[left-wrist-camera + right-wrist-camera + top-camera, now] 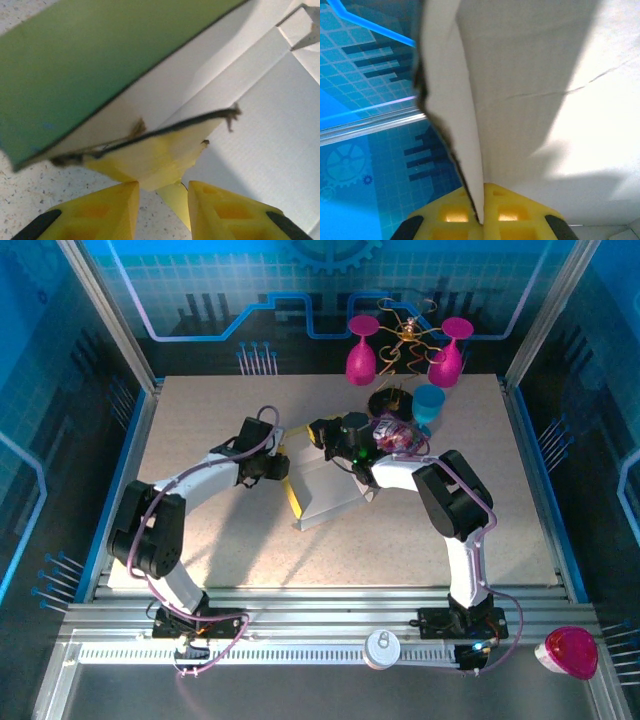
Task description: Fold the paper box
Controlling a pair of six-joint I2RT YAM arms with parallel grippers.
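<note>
The paper box (330, 490) sits in the middle of the table (200, 420), between the two arms and near the blue cup (430, 405) and the purple snack packet (395, 435). It looks only partly formed. From above, its pale inner floor lies flat and open, and one yellow side wall (293, 495) stands along its left edge. The other sides look low or sloping rather than upright. The left gripper (163, 200) is at that raised wall's corner. Its jaws are narrowly apart, with a thin yellow tab (172, 197) running down between them. A gap shows beside the tab, so it seems straddled rather than firmly pinched. A flap tilts overhead in this wrist view, greenish in the light, and creased pale panels spread beyond it. The right gripper (480, 217) is clamped tight on the thin edge of a pale panel, holding it lifted off the floor. My judgement is that one wall is up and a second is being raised. Standing the remaining walls, tucking the corner tabs and locking the flaps are not yet done.
</note>
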